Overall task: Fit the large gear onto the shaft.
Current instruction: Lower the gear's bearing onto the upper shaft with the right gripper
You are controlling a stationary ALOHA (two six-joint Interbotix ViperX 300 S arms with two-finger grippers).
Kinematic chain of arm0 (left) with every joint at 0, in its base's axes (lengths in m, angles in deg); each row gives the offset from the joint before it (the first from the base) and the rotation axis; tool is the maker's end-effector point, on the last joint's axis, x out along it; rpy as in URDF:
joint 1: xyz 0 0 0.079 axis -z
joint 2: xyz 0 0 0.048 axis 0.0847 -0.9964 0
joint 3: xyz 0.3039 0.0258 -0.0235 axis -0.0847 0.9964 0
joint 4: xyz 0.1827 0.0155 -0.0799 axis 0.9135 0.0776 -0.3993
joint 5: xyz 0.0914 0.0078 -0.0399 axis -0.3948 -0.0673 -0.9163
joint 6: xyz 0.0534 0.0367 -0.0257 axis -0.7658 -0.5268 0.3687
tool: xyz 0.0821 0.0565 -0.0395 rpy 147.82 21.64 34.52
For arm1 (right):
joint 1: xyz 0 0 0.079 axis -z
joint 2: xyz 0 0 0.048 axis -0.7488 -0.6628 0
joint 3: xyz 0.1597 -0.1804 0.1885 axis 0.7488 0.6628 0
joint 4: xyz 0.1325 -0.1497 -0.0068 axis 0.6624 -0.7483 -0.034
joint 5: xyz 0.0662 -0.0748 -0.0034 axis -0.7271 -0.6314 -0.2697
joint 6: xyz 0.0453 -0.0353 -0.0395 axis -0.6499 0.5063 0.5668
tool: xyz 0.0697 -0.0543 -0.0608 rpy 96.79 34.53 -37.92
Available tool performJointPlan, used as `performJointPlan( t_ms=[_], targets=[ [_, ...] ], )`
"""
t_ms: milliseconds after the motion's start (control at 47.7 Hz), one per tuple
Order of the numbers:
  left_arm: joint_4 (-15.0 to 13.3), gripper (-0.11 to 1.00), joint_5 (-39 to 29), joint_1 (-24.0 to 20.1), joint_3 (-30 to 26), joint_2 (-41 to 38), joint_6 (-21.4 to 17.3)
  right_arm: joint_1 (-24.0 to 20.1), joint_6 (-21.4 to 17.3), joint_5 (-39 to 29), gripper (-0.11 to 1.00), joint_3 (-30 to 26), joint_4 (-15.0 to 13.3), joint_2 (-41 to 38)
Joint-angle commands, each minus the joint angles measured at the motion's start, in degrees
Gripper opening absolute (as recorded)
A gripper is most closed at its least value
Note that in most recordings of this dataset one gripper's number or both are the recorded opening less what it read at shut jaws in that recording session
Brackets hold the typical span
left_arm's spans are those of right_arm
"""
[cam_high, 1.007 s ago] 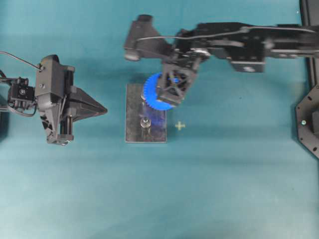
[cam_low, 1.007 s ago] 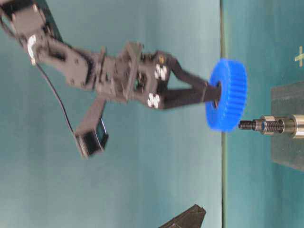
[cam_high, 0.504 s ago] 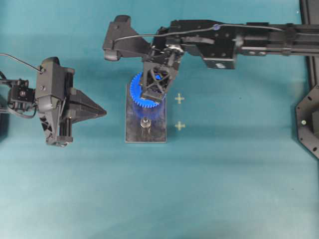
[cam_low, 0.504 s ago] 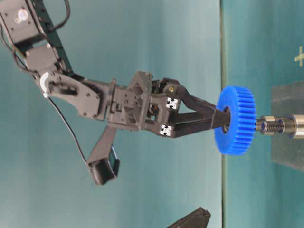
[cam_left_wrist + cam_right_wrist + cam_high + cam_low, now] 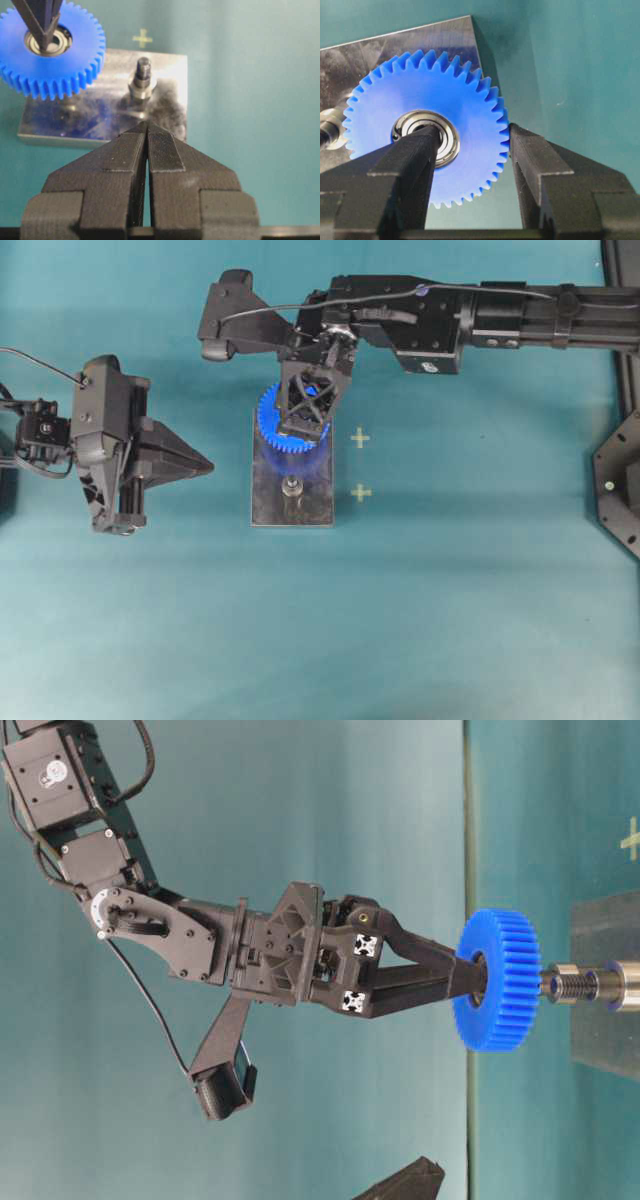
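Your right gripper (image 5: 472, 155) pinches the gear (image 5: 427, 132) with one finger set in the bearing bore and the other outside the teeth, which keeps the wheel flat and level above the plate (image 5: 265, 510). From table level the gear (image 5: 497, 980) sits just at the tip of the shaft (image 5: 565, 984); you probably have the bore lined up, though the finger in it hides that. Your left gripper (image 5: 147, 131), pressed together, waits well clear beside the other peg (image 5: 142, 82).
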Motion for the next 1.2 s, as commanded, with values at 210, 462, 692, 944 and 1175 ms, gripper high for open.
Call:
performJointPlan(
  t_ms=[210,462,692,944,1175],
  targets=[
    [0.1,0.0,0.5,0.2,-0.4,0.3,0.1,0.0,0.7,0.5,0.49,-1.1,0.5,0.9],
    [0.1,0.0,0.9,0.2,0.1,0.3,0.1,0.1,0.8,0.5,0.49,-1.0,1.8,0.9],
    [0.1,0.0,2.6,0.2,0.2,-0.2,0.1,0.1,0.1,0.1,0.59,-1.0,1.7,0.4],
    [0.1,0.0,3.7,0.2,0.2,-0.7,0.1,0.3,0.1,0.1,0.66,-1.2,1.4,0.3],
    [0.1,0.0,3.9,0.2,0.0,-0.7,0.1,0.0,-0.4,-1.1,0.66,-1.4,1.4,1.0]
  ],
)
